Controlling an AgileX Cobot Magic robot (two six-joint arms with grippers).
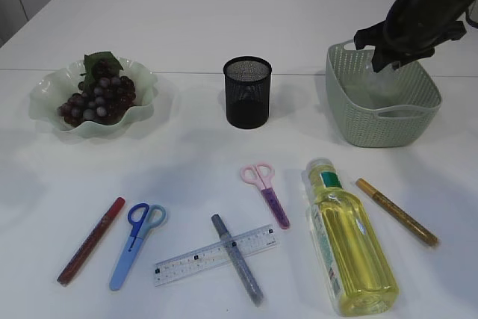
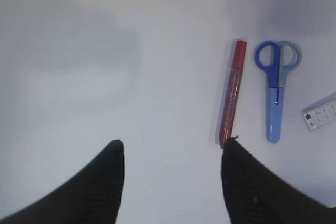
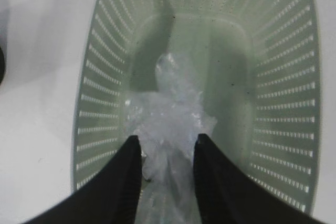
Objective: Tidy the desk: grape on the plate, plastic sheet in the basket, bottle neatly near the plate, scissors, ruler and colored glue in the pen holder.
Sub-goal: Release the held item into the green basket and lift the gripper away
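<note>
The right gripper (image 3: 167,148) hangs over the basket (image 1: 351,121), pointing down. The plastic sheet (image 3: 170,114) sits between its fingers, inside the basket; I cannot tell if they grip it. The left gripper (image 2: 172,150) is open above the table, near the red glue (image 2: 232,98), which lies lengthwise away from it.

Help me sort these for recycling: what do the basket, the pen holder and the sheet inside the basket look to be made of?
Basket: likely moulded plastic, matte pale green, with a woven-look slotted wall. Pen holder: looks like black metal mesh, since light shows through its fine grid. Plastic sheet: thin clear film, crinkled and glossy, with the basket floor faintly visible through it.
</note>
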